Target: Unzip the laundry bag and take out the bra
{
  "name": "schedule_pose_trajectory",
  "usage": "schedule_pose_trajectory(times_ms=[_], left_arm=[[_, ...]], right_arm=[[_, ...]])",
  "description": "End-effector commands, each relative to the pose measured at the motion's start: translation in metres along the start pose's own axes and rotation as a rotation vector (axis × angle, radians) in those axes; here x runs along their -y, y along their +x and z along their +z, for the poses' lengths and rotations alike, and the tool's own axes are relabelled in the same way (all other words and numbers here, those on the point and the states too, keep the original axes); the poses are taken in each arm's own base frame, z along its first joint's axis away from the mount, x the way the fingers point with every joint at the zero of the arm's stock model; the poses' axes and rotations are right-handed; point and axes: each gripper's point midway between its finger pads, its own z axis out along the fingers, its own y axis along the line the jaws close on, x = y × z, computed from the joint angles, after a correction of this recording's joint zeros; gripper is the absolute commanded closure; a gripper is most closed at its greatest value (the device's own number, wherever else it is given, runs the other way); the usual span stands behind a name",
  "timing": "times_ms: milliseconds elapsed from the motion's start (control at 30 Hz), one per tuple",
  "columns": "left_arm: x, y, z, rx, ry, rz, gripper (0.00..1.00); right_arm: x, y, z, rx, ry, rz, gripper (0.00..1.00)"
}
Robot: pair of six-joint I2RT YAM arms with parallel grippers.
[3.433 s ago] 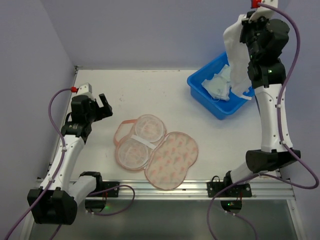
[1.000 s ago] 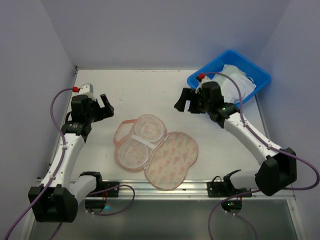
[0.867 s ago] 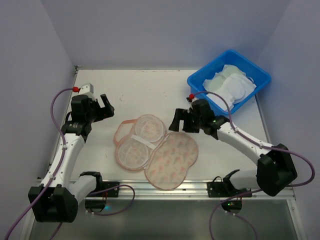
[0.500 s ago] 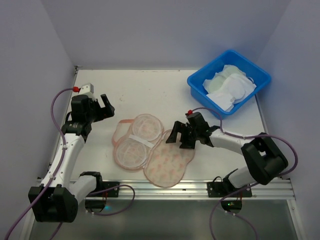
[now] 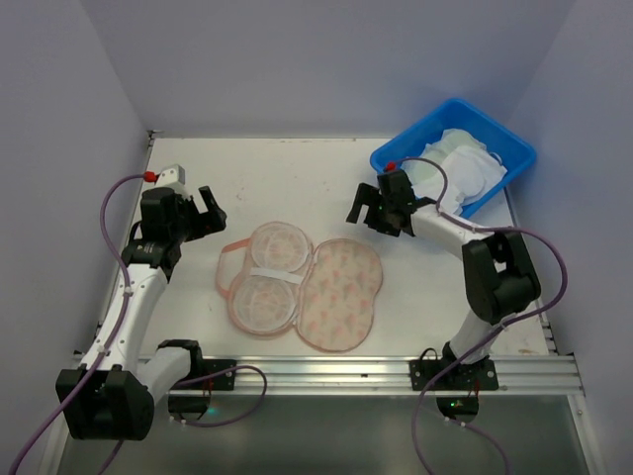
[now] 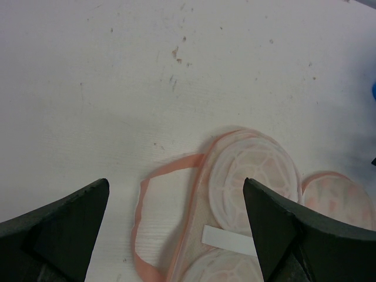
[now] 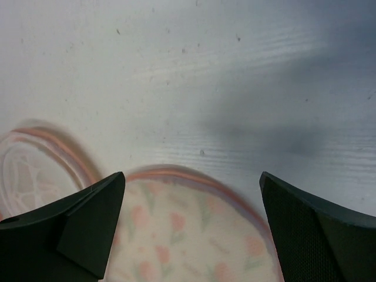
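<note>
No text, brand, number or sign can be read anywhere. The white strip point(image 6: 229, 241) on the laundry bag point(image 5: 341, 297) looks blank. The bag's pink-orange print is pattern, not lettering.

- In the left wrist view the bag point(image 6: 247, 176) runs off the edge at 6 o'clock. Only the upper part of its nearer cup shows.
- In the right wrist view the bag is blurred, and the edges cut it at 6 and 9 o'clock.
- From the top, the right arm point(image 5: 440, 223) covers the tub point(image 5: 506, 184) at its 6 o'clock corner.
- The bra point(image 5: 465, 168) lies crumpled and its straps cannot be made out.
- The zipper teeth are too small to see.
</note>
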Motion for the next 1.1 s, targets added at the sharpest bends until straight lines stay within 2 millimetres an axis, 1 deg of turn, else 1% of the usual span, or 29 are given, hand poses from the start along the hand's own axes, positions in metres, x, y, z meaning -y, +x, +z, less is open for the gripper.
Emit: schedule_pose_trajectory(times_ms=[0,33,67,100,133,167,200,233,267,333,367,433,467,500,533,633,733,833,867,933,1033,1067], left_arm=[[0.001,-0.016,-0.002,0.060,0.011,0.022,0.00],[0.001,-0.016,-0.002,0.060,0.011,0.022,0.00],[0.001,-0.016,-0.002,0.061,0.010,0.022,0.00],[0.001,-0.016,-0.002,0.061,0.010,0.022,0.00],[0.001,-0.016,-0.003,0.063,0.008,0.022,0.00],[0.001,-0.017,-0.003,0.067,0.007,0.022,0.00],[0.001,-0.017,-0.004,0.068,0.008,0.022,0.00],[0.001,-0.017,-0.003,0.068,0.008,0.022,0.00],[0.001,-0.017,-0.004,0.068,0.009,0.022,0.00],[0.002,-0.016,-0.003,0.064,0.011,0.020,0.00],[0.002,-0.016,-0.003,0.062,0.012,0.020,0.00],[0.002,-0.016,-0.003,0.063,0.014,0.020,0.00],[0.002,-0.016,-0.003,0.061,0.013,0.020,0.00],[0.002,-0.017,-0.003,0.064,0.014,0.020,0.00],[0.002,-0.016,-0.003,0.063,0.014,0.020,0.00],[0.001,-0.016,-0.002,0.063,0.009,0.020,0.00],[0.000,-0.015,-0.002,0.058,0.003,0.020,0.00],[0.001,-0.016,-0.002,0.062,0.007,0.020,0.00],[0.001,-0.016,-0.002,0.062,0.007,0.020,0.00],[0.000,-0.015,-0.002,0.059,0.006,0.020,0.00],[0.000,-0.016,-0.003,0.064,0.005,0.021,0.00],[0.000,-0.017,-0.003,0.066,0.004,0.022,0.00]], right_arm=[[0.005,-0.028,-0.014,0.068,0.076,-0.097,0.01],[0.005,-0.027,-0.018,0.070,0.081,-0.095,0.01],[0.013,-0.018,-0.022,0.055,0.098,-0.077,0.01],[0.017,-0.013,-0.027,0.054,0.103,-0.064,0.02],[0.016,-0.014,-0.040,0.081,0.092,-0.051,0.02],[0.030,0.005,-0.041,0.051,0.117,-0.023,0.04],[0.036,0.015,-0.045,0.041,0.124,-0.010,0.04],[0.038,0.018,-0.053,0.048,0.115,0.001,0.05],[0.053,0.039,-0.053,0.010,0.150,0.012,0.06],[0.064,0.054,-0.057,-0.015,0.166,0.020,0.09],[0.073,0.069,-0.059,-0.044,0.179,0.027,0.13],[0.070,0.087,-0.061,-0.089,0.154,0.020,0.19],[0.070,0.097,-0.063,-0.110,0.153,0.014,0.26],[0.068,0.103,-0.063,-0.124,0.150,0.002,0.29],[0.061,0.113,-0.064,-0.152,0.134,-0.026,0.31],[0.056,0.132,-0.064,-0.206,0.138,-0.044,0.37],[0.060,0.142,-0.064,-0.236,0.161,-0.033,0.44],[0.061,0.142,-0.063,-0.239,0.172,-0.035,0.52],[0.061,0.142,-0.062,-0.243,0.174,-0.034,0.58],[0.063,0.145,-0.059,-0.257,0.185,-0.034,0.64],[0.064,0.146,-0.055,-0.264,0.188,-0.046,0.77],[0.062,0.144,-0.057,-0.266,0.189,-0.051,0.87]])
